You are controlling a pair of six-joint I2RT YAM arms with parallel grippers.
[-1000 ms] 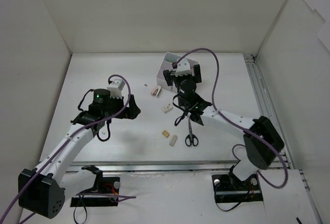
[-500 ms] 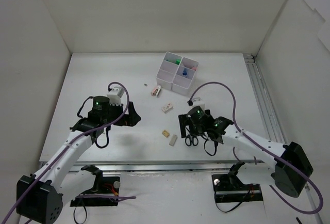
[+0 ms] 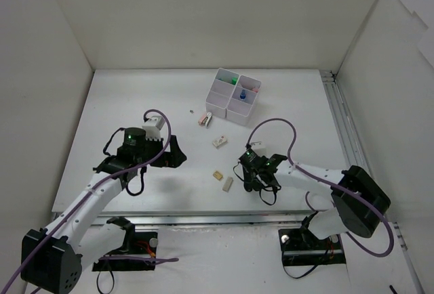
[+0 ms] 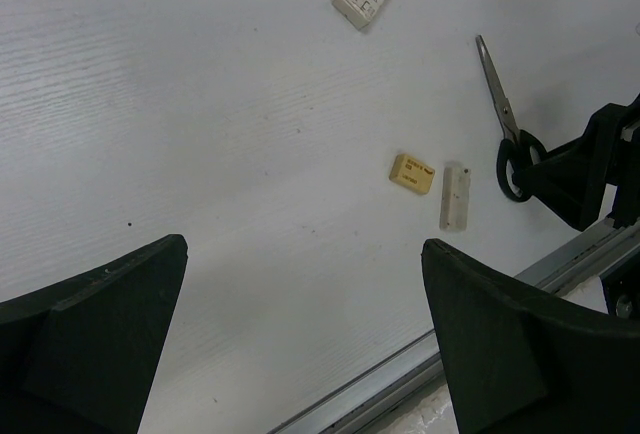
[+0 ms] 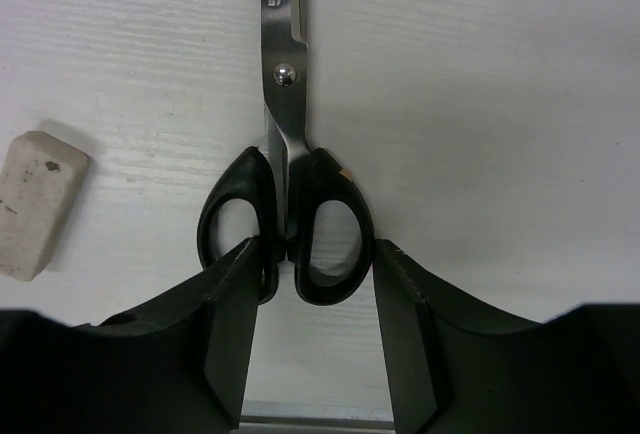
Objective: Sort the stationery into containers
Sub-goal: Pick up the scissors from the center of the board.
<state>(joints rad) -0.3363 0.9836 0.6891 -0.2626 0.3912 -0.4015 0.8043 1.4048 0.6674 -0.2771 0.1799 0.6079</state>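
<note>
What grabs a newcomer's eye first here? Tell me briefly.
The right gripper sits low over the black-handled scissors near the front edge of the table, its fingers at the handles. Farther back, the two white bins cluster together, holding coloured items. The left gripper hovers open.

scissors [image 4: 497,94]: three o'clock, blades toward twelve
tan eraser [image 4: 412,172]: nine o'clock of white eraser [image 4: 454,195]
left gripper [image 4: 300,254]: six o'clock, fingers spread
</note>
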